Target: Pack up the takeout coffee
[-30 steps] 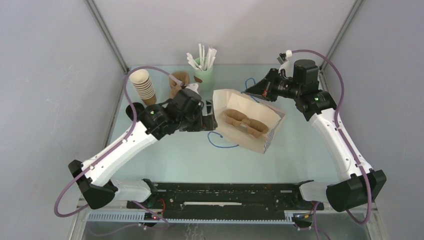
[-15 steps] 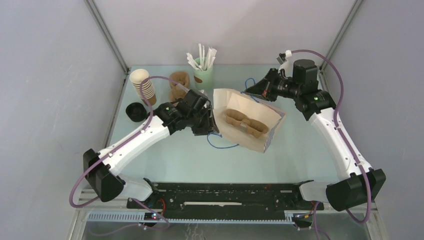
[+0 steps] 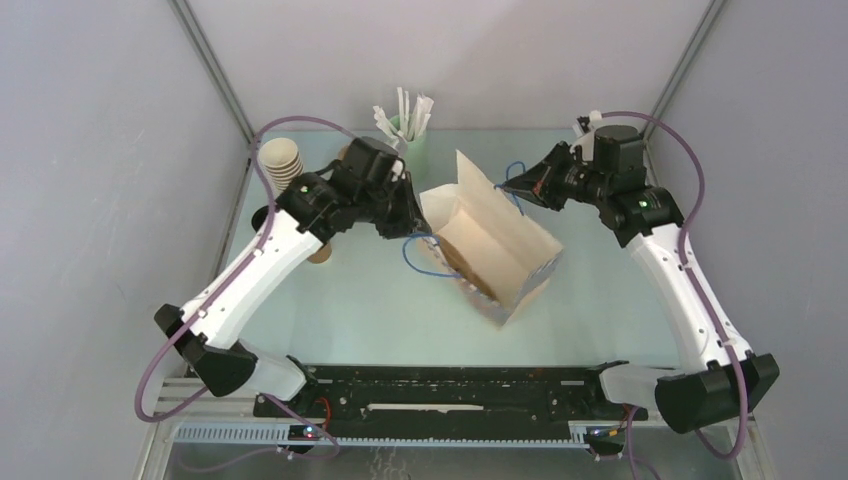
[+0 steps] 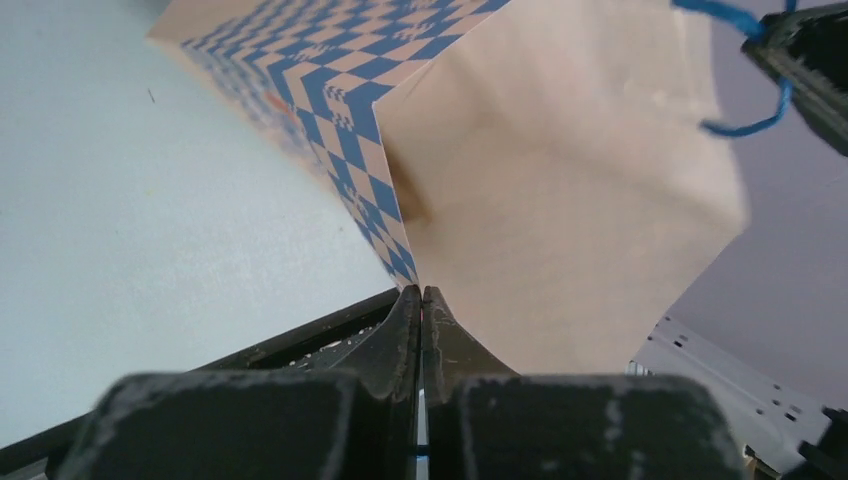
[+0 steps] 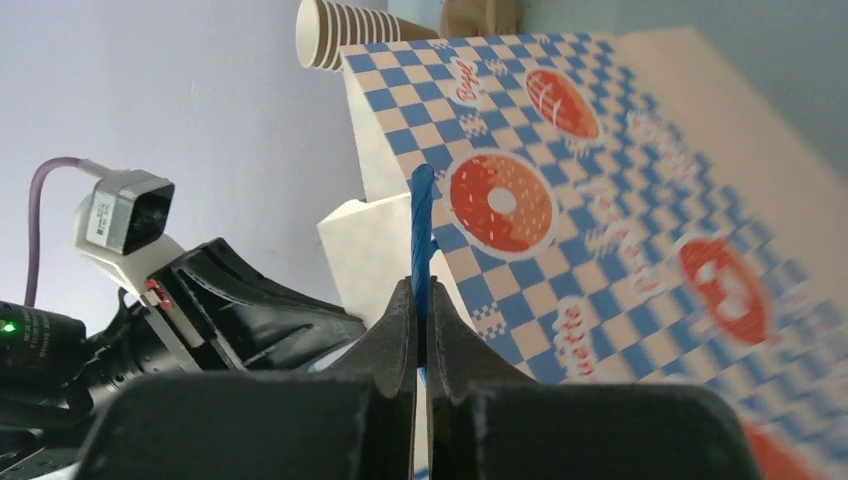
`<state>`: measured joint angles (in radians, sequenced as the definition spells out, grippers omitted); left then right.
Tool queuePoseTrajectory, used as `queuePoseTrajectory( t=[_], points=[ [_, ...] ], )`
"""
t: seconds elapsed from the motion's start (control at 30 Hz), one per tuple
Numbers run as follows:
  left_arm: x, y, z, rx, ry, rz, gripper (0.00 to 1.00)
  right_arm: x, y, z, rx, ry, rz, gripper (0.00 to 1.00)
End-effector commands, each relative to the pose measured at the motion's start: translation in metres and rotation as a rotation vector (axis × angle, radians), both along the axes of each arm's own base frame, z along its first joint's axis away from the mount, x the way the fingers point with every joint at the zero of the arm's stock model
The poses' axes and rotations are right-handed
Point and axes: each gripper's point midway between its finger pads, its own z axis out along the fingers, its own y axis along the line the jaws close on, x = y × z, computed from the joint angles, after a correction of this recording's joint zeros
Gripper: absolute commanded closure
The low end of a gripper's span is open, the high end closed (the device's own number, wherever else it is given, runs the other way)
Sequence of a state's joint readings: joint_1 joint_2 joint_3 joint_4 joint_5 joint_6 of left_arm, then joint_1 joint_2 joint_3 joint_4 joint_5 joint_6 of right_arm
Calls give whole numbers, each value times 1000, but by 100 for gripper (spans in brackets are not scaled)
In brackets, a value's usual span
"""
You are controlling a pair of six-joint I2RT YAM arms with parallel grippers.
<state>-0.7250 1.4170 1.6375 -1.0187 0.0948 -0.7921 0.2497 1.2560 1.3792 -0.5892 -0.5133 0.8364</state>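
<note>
Paper bag is sitting tilted, with both arms gripping it. Left gripper jaws are pinching its rim; right gripper jaws are clamping the blue handle. Packing is looking started: a brown cup carrier is in the bag, but no lidded takeout coffee is showing inside. The only candidate is a brown cup sitting on the surface beside the left arm, lid hidden. Counting: one bag, two handles, one lidless cup stack, one green holder.
</note>
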Motion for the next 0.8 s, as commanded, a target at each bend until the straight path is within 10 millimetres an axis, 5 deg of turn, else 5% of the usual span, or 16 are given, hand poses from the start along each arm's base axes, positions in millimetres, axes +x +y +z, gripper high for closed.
queuePoseTrajectory(
  t=[0.0, 0.13, 0.27, 0.4, 0.57, 0.67, 0.77],
  points=[
    [-9, 8, 10, 4, 49, -75, 98, -16, -9, 31, 52, -41, -69, 100],
    [1, 8, -2, 41, 82, -96, 99, -32, -3, 48, 39, -131, -34, 100],
    [18, 16, -22, 147, 103, -83, 100, -40, 5, 19, -72, -146, -11, 100],
    [0, 6, 11, 119, 103, -113, 100, -44, 11, 24, 5, -123, 59, 100],
    [-11, 17, -24, 150, 161, -67, 100, -36, -7, -10, -74, -68, 53, 100],
    [-11, 30, -10, 186, 96, -47, 100, -50, -3, 7, -47, -140, 122, 100],
    [-12, 42, -27, 229, 157, -47, 100, -56, 6, 2, -105, -173, 187, 100]
  ],
)
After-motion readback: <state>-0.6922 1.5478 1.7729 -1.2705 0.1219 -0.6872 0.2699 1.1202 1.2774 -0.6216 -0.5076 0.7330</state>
